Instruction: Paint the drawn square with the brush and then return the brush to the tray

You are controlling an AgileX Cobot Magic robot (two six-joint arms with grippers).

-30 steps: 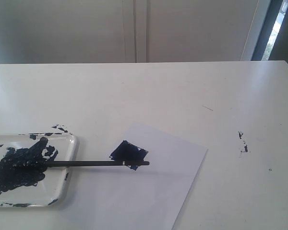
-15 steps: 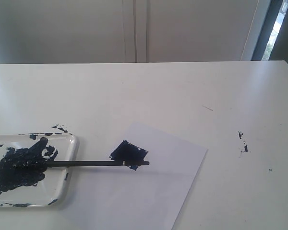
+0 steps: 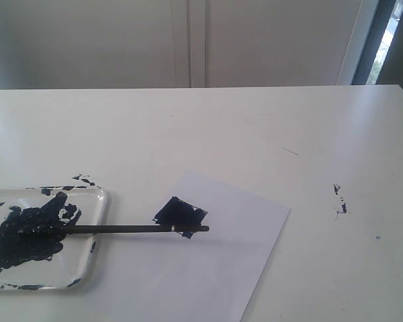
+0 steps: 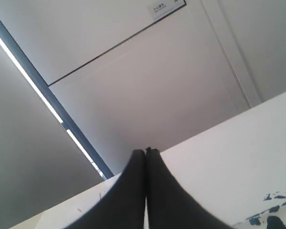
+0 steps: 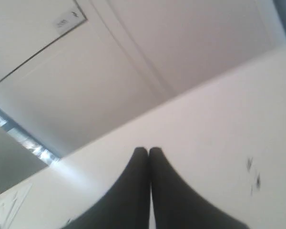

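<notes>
Clearly, the left gripper [image 4: 146, 151] is clenched, its two black fingers pressed together with nothing between them. The right gripper [image 5: 148, 150] is closed the same way and also grasps nothing. Both hang above the white table [image 3: 221, 127] and touch no object.

At the near left corner of the table stands the tray [image 3: 102, 213], smeared with dark navy paint. The brush [image 3: 121, 229] lies flat: one end rests in the paint inside the tray, the stick crosses the tray's right rim, and the other end lies over the near edge of the drawn square [image 3: 180, 212]. The square is filled with navy and sits by the left edge of the paper sheet [image 3: 221, 268], which reaches the table's near edge. Some small paint specks [image 3: 339, 198] lie toward the right edge.
</notes>
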